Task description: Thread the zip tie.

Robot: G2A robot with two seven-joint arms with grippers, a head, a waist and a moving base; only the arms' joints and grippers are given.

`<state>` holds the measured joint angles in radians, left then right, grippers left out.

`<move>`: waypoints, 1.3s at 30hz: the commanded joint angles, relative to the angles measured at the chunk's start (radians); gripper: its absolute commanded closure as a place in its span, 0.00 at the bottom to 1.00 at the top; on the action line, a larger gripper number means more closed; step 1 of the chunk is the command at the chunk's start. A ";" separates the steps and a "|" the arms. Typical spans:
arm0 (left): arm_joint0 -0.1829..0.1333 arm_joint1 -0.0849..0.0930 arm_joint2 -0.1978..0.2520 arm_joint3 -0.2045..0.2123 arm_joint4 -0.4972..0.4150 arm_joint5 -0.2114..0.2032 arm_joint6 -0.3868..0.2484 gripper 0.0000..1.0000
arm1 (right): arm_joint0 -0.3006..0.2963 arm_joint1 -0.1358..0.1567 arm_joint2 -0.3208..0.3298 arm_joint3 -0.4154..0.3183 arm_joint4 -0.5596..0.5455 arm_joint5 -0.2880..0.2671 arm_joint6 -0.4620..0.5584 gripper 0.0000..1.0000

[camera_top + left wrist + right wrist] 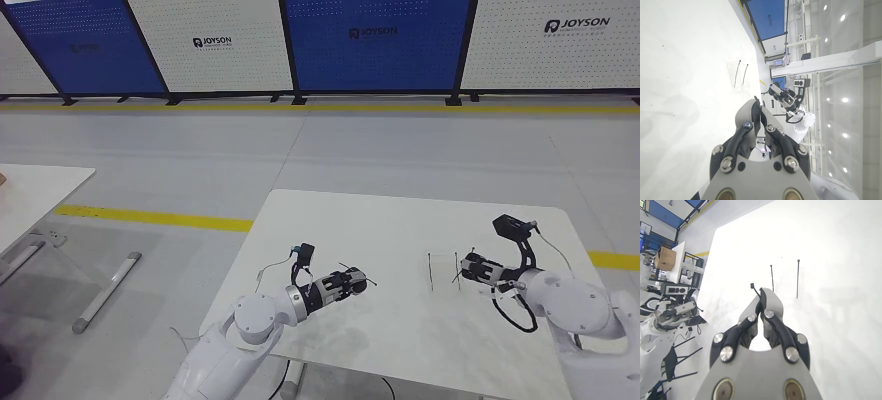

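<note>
My right gripper is shut on a thin black zip tie, whose square head sticks out past the fingertips. In the top view this gripper hovers over the right part of the white table. My left gripper sits near the table's front left, shut on another thin black zip tie that pokes out on both sides. Its fingers are pressed together. Two more zip ties lie side by side on the table just beyond the right gripper.
The two loose ties lie between the grippers, nearer the right one. A second white table stands off to the left. Blue and white panels close off the back of the room.
</note>
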<state>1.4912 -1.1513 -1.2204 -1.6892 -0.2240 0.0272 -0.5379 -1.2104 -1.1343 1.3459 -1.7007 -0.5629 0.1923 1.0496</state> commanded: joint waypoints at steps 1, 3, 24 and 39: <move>0.000 0.000 0.000 0.000 0.000 0.000 0.000 1.00 | -0.011 -0.002 -0.008 0.006 0.009 -0.004 -0.024 1.00; 0.000 0.000 0.000 0.000 0.000 0.000 0.000 1.00 | -0.014 -0.004 -0.015 0.008 0.028 -0.008 -0.050 1.00; 0.000 0.000 0.000 0.000 0.000 0.000 0.000 1.00 | -0.240 -0.026 0.007 -0.180 0.210 -0.030 -0.544 1.00; 0.000 0.000 0.000 0.000 0.000 0.000 0.000 1.00 | -0.240 -0.026 0.007 -0.180 0.210 -0.030 -0.544 1.00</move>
<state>1.4912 -1.1513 -1.2204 -1.6892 -0.2240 0.0272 -0.5379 -1.4500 -1.1606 1.3534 -1.8805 -0.3533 0.1624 0.5060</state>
